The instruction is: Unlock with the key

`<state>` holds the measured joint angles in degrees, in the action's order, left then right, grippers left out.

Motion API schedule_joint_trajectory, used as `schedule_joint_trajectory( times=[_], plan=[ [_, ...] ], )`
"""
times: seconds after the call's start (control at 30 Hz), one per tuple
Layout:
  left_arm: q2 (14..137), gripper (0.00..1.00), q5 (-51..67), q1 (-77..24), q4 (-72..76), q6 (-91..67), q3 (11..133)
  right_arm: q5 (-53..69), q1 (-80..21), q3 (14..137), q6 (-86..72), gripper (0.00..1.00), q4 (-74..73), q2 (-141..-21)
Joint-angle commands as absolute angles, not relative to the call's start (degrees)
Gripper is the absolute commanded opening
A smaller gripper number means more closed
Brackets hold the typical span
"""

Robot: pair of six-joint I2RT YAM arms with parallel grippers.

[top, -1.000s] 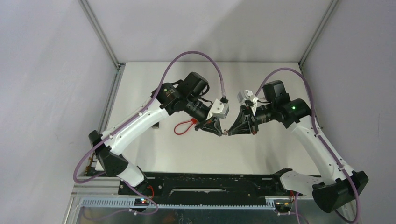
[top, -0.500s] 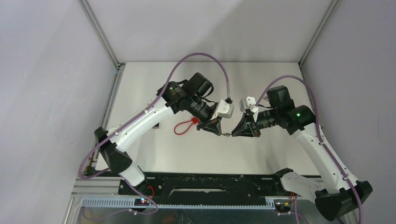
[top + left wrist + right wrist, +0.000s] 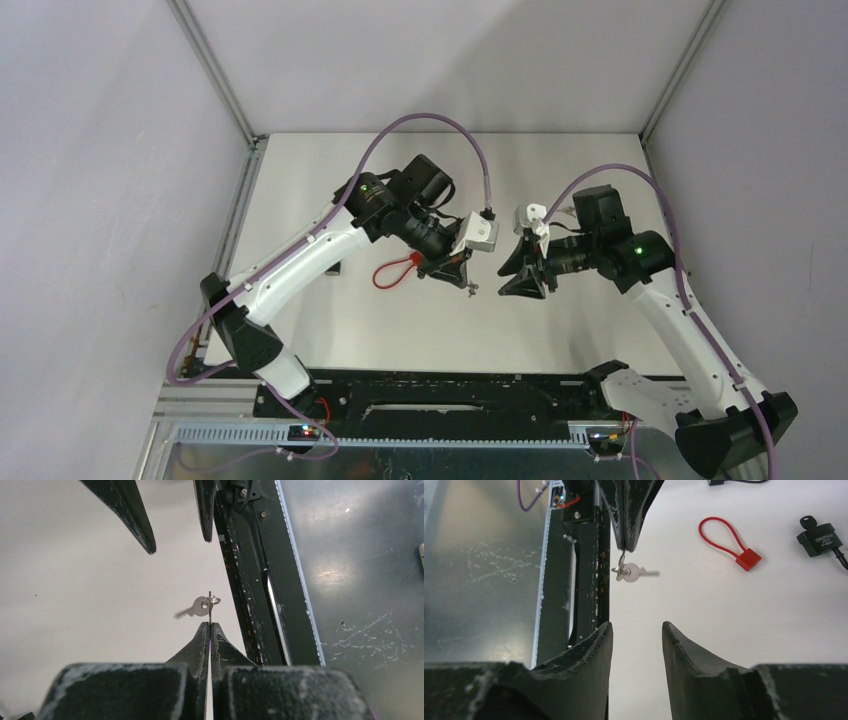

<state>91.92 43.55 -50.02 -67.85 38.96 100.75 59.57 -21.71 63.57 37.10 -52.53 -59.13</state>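
Note:
My left gripper (image 3: 463, 283) is shut on a thin key on a ring (image 3: 210, 600), edge-on between its tips (image 3: 210, 624). Another small silver key (image 3: 198, 607) hangs from the ring above the table. It also shows in the right wrist view (image 3: 636, 572) and the top view (image 3: 469, 290). My right gripper (image 3: 503, 283) is open and empty, facing the key with a gap between them; its own fingers (image 3: 636, 626) stand wide apart. A red cable lock (image 3: 748, 559) lies on the table beyond the left gripper and also shows in the top view (image 3: 411, 259).
A black box with a cord (image 3: 821, 540) lies on the table past the red lock. The black base rail (image 3: 450, 392) and a metal plate (image 3: 479, 570) run along the near edge. Grey walls enclose the white table (image 3: 560, 170).
My right gripper has opened and let go of one key. My left gripper keeps the other key, and the first now hangs free from the ring.

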Motion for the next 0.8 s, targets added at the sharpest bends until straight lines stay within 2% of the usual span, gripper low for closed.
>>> schedule_joint_trajectory(
  times=[0.0, 0.23, 0.77],
  plan=[
    [88.97, 0.0, 42.45, -50.01, -62.06, 35.11, 101.33, 64.85, -21.31, 66.43, 27.13, 0.44, -44.47, -61.56],
    [87.67, 0.0, 40.06, -50.11, -53.02, 29.31, 98.21, 70.45, -21.35, 66.97, 16.6, 0.44, -36.7, -65.33],
    [88.89, 0.0, 39.21, -50.56, -53.07, 28.5, 98.24, 71.1, -20.27, 66.9, 13.45, 0.35, -34.28, -66.01]
  ],
)
